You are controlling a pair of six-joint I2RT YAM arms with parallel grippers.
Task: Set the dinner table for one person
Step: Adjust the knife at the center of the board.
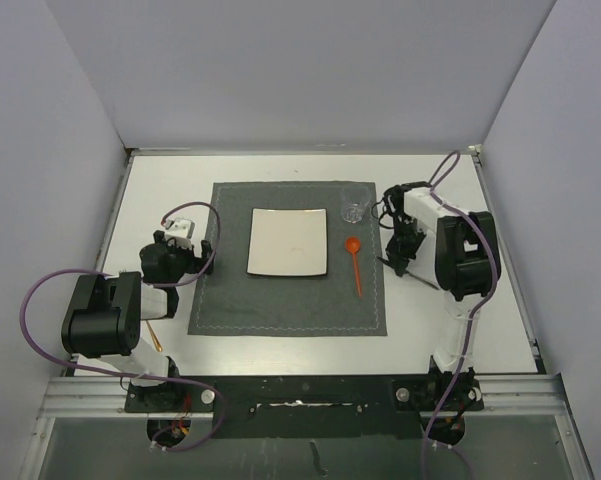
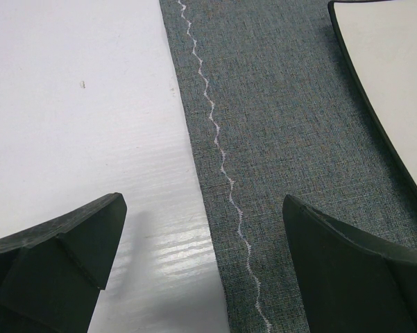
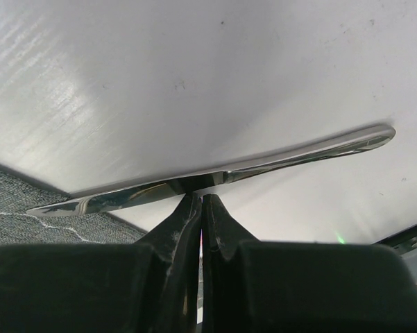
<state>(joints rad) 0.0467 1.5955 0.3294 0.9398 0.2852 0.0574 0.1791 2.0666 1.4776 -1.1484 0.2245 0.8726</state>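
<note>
My right hand [image 3: 200, 202] is pinched fully shut, its two black fingertips meeting on the middle of a slim silver utensil [image 3: 215, 173]. The utensil runs across my right wrist view from lower left to upper right. Behind it lies the white worktop [image 3: 194, 76], the dinner table itself, filling most of that frame. A corner of the grey stitched placemat [image 3: 21, 205] shows at lower left, under the utensil's left end.

My left hand [image 2: 202, 208] is spread as wide as it goes and has hold of nothing. Its left finger hangs over bare worktop and its right finger over the placemat, so the mat's edge runs up between them. The dark rim and pale face of the plate [image 2: 395, 69] cut into the upper right corner.

Of the containers, the square plate sits at the middle of the placemat showing only its own cream surface. The clear glass [image 1: 354, 208] stands at the mat's upper right corner, and I cannot tell what is in it. An orange spoon [image 1: 356, 268] lies on the mat just right of the plate, bowl toward the top.

Only the top view shows the glass, the spoon and the whole worktop. Only my right wrist view shows the grip on the utensil plainly.
</note>
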